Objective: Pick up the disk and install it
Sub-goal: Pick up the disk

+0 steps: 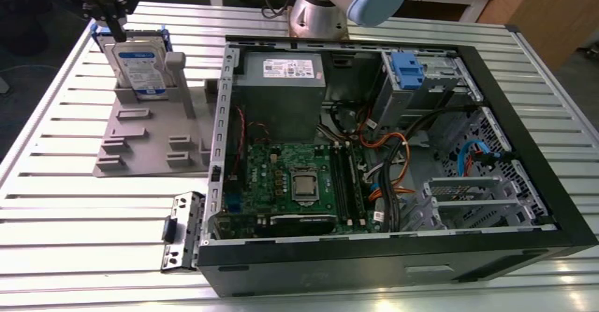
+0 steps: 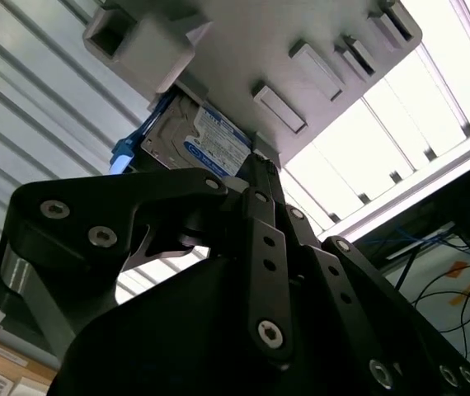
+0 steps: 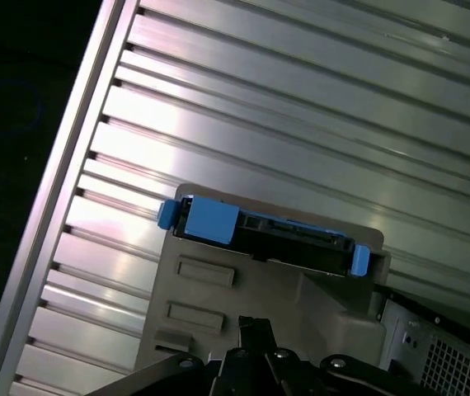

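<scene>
The gripper (image 1: 111,23), fingers drawn together, hangs just above the disk (image 1: 139,68), which stands on edge in the stand (image 1: 140,140) beneath it. The disk looks rigid, fairly heavy and shock-sensitive. Its blue-bracketed side edges seem the safest hold.

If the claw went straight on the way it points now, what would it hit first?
Most likely the top edge of the disk, standing upright in the grey holder; depth is hard to judge.
</scene>
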Robot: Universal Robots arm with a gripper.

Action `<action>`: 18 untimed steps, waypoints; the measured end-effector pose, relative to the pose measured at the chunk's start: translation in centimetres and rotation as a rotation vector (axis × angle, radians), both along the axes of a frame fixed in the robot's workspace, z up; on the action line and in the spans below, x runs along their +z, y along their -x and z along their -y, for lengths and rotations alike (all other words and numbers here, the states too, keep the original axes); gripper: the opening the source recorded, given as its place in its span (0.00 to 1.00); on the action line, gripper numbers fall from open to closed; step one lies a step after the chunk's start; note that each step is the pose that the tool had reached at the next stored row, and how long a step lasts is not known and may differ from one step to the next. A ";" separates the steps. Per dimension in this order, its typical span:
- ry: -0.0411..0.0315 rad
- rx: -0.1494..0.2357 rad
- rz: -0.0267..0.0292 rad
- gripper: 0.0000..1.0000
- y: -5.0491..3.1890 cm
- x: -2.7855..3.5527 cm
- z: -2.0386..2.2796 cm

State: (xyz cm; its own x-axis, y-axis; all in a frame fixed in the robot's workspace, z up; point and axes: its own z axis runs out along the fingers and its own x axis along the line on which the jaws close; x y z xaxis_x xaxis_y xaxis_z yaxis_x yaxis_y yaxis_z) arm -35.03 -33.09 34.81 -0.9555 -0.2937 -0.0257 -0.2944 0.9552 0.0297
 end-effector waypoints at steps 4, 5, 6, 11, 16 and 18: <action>0.0000 0.021 0.0000 0.10 0.00 0.00 0.00; 0.0000 0.026 0.0000 0.10 0.00 0.00 0.00; 0.0000 0.031 0.0000 0.10 0.00 0.00 0.00; 0.0000 0.058 0.0000 0.10 0.00 0.00 0.00; 0.0000 0.086 0.0000 0.10 0.00 0.00 0.00; 0.0000 0.097 0.0000 0.10 0.00 0.00 0.00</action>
State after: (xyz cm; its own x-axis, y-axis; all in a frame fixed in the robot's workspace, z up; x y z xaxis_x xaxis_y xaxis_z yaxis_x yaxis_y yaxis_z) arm -35.03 -33.09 34.81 -0.9228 -0.3845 -0.0257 -0.3852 0.9224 0.0297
